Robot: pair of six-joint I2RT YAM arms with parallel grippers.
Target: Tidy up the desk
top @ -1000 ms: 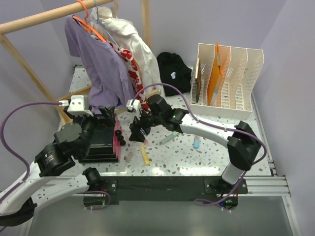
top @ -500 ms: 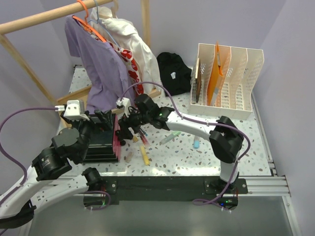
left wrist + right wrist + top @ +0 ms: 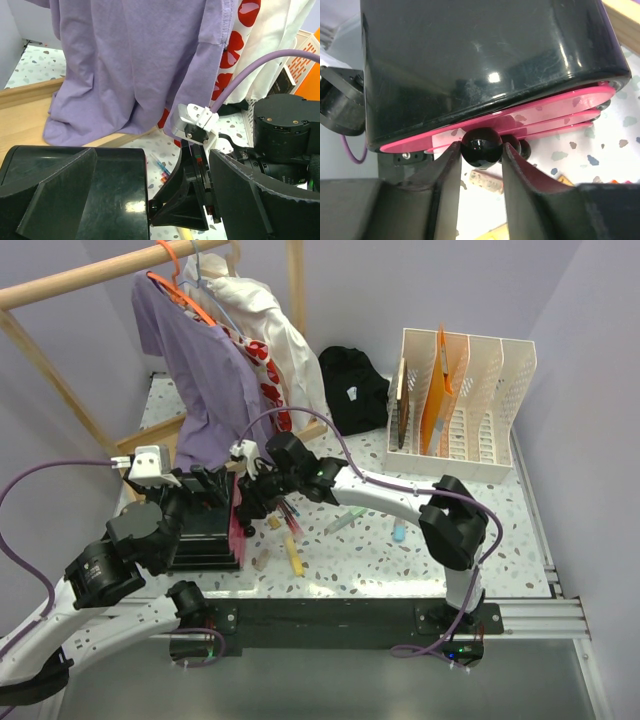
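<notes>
R gripper (image 3: 480, 154) is clamped on the front knob (image 3: 481, 144), 1 of 3 black knobs, 1 per pink drawer (image 3: 547, 112), so 3 drawers in 1 black box (image 3: 485, 60). L gripper (image 3: 212, 482) has its jaws wide apart by the box. The desk (image 3: 400, 562) lies under it all.

The top camera looks down from behind my bases over the whole surface (image 3: 450, 550). My left wrist camera faces forward past my left gripper (image 3: 180, 170) at the purple shirt (image 3: 130, 65) and my right wrist (image 3: 285, 125), both also seen from above. My right wrist camera sits very close in front of the black drawer unit (image 3: 485, 55), with its knob (image 3: 481, 145) at the centre of the frame.
</notes>
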